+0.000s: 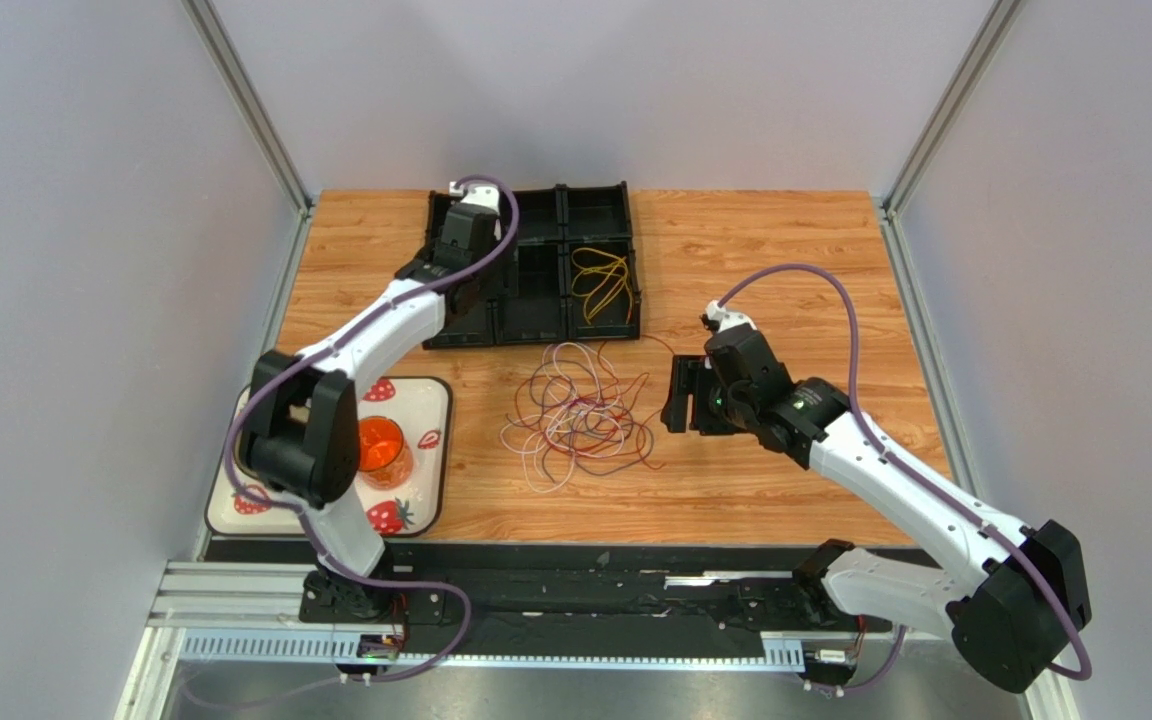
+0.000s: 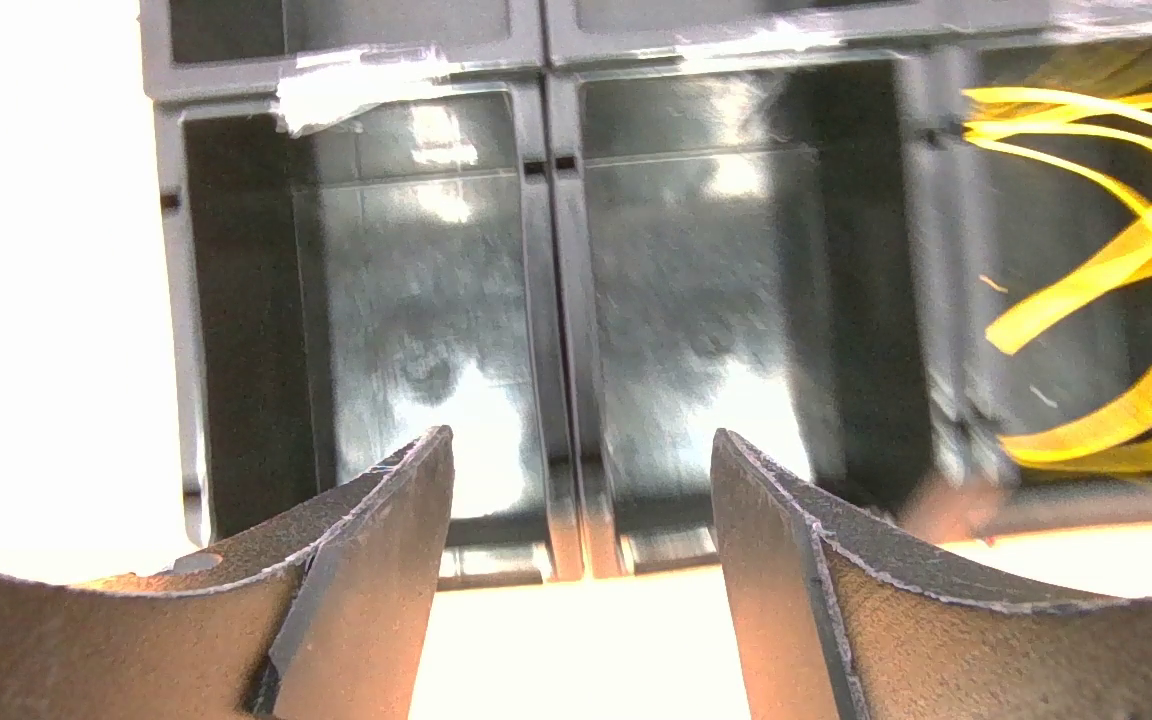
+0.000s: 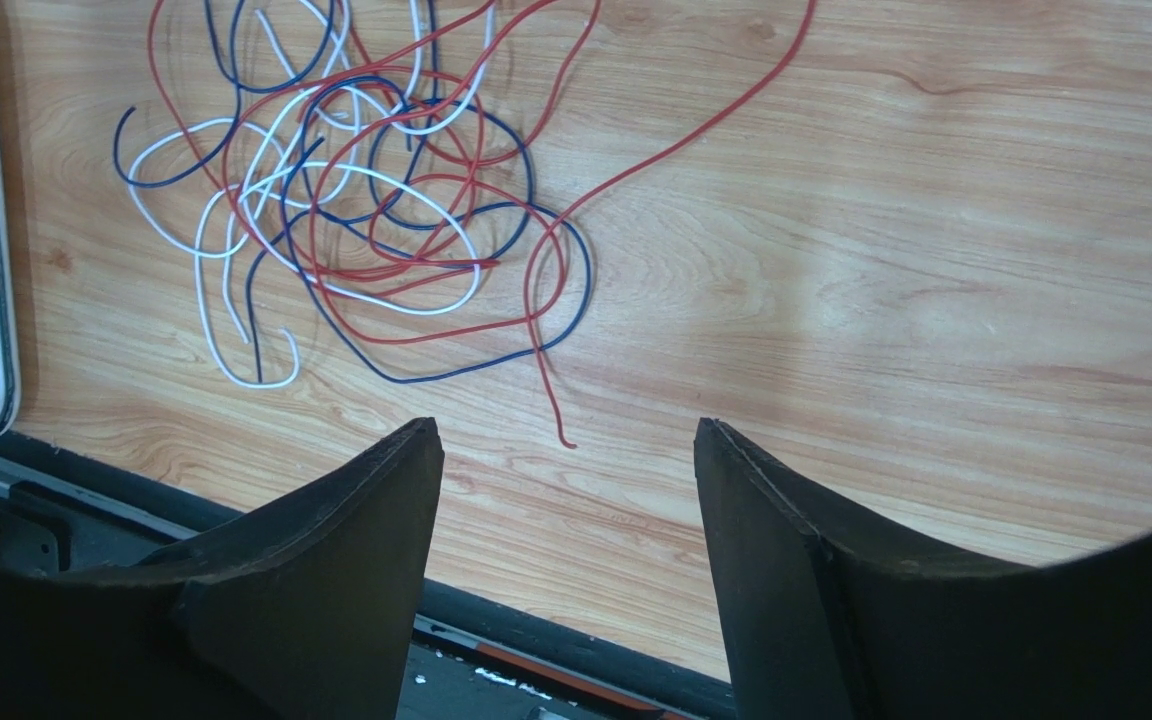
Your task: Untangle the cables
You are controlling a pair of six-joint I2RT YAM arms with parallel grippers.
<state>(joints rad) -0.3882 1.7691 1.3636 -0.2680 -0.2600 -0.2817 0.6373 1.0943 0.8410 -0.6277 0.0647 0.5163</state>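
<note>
The tangle of cables (image 1: 579, 417) lies loose on the wooden table (image 1: 778, 255), just in front of the black divided bin (image 1: 530, 339). In it, red, dark blue and white loops cross over one another.

The right gripper (image 1: 683, 402) hangs close to the right of this tangle. In the right wrist view its 2 fingers are spread wide with nothing between them. The tangle (image 3: 372, 195) sits ahead and to the left of the gripper (image 3: 564, 428). 1 red cable end (image 3: 564, 435) trails out to a spot in line with the gap between the fingertips.

A separate bunch of yellow cables (image 1: 602, 282) rests in a right-hand compartment of the bin. The left gripper (image 2: 579, 438) is over the bin's left side, its fingers also well apart and holding nothing. It faces 2 bare compartments split by a divider (image 2: 560, 300), with the yellow cables (image 2: 1123, 270) off to its right.

A strawberry-print tray (image 1: 425, 413) sits at the table's left.
</note>
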